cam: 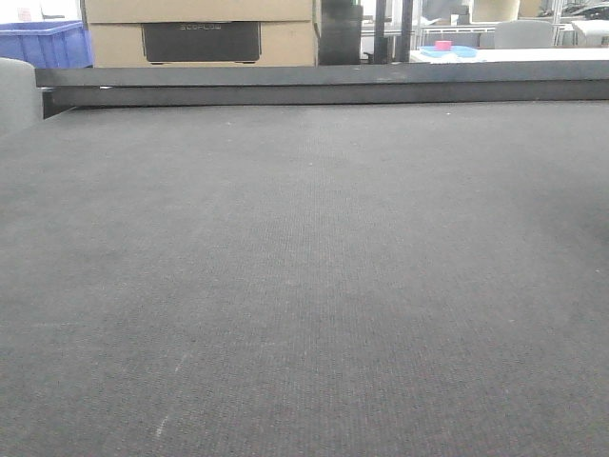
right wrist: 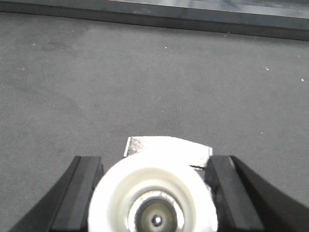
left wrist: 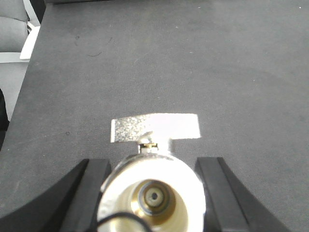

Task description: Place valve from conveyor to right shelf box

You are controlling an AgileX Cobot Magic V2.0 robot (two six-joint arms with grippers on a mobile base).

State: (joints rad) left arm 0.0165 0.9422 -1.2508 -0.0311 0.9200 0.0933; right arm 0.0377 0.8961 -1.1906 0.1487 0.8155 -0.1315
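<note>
The conveyor [cam: 304, 286] is a wide dark grey woven belt with a black rail [cam: 324, 86] at its far edge. No valve or gripper shows in the front view. In the left wrist view my left gripper [left wrist: 153, 166] has its black fingers [left wrist: 94, 186] against both sides of a valve [left wrist: 152, 191]. This valve has a pale body, a brass bore and a flat silver handle [left wrist: 154, 128]. In the right wrist view my right gripper [right wrist: 154, 166] is shut on another valve [right wrist: 152, 198], white-ended with a silver handle [right wrist: 169, 147]. Both are just above the belt [left wrist: 193, 72].
Beyond the rail stand a blue crate [cam: 43, 43], cardboard boxes [cam: 200, 11] with a black unit [cam: 202, 42], and a table with a blue tray [cam: 447, 50]. A grey chair [left wrist: 12, 31] is off the belt's left edge. The rail also shows in the right wrist view [right wrist: 193, 19].
</note>
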